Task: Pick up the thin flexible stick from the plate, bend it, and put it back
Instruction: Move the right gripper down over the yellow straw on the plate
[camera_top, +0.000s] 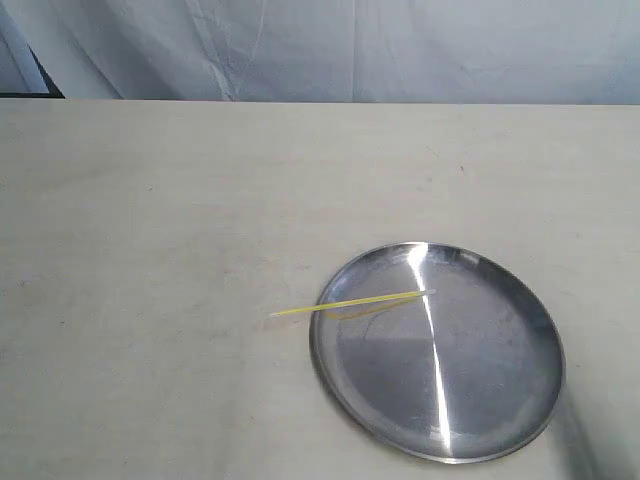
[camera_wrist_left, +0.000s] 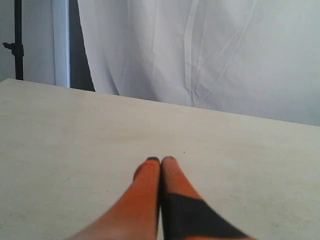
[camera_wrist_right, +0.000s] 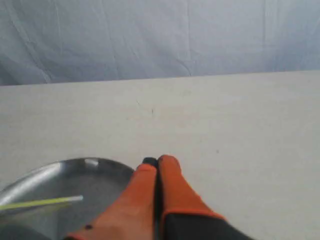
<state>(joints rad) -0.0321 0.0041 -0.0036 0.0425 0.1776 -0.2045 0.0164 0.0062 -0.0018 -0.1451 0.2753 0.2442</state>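
The round silver plate (camera_top: 480, 400) lies on the table toward the front right in the exterior view. The thin yellow stick (camera_top: 350, 303) rests across the plate's left rim, one pale end over the dish, the other sticking out over the table. A bright glare streak runs down the plate. No gripper shows in the exterior view. My right gripper (camera_wrist_right: 156, 161) is shut and empty, beside the plate (camera_wrist_right: 107, 172), with the stick's pale end (camera_wrist_right: 47, 202) off to one side. My left gripper (camera_wrist_left: 161, 160) is shut and empty above bare table.
A pale wooden table (camera_top: 150, 220) fills the scene, backed by a white cloth curtain (camera_top: 330, 50). A dark stand pole (camera_wrist_left: 18, 40) rises beyond the table's far corner in the left wrist view.
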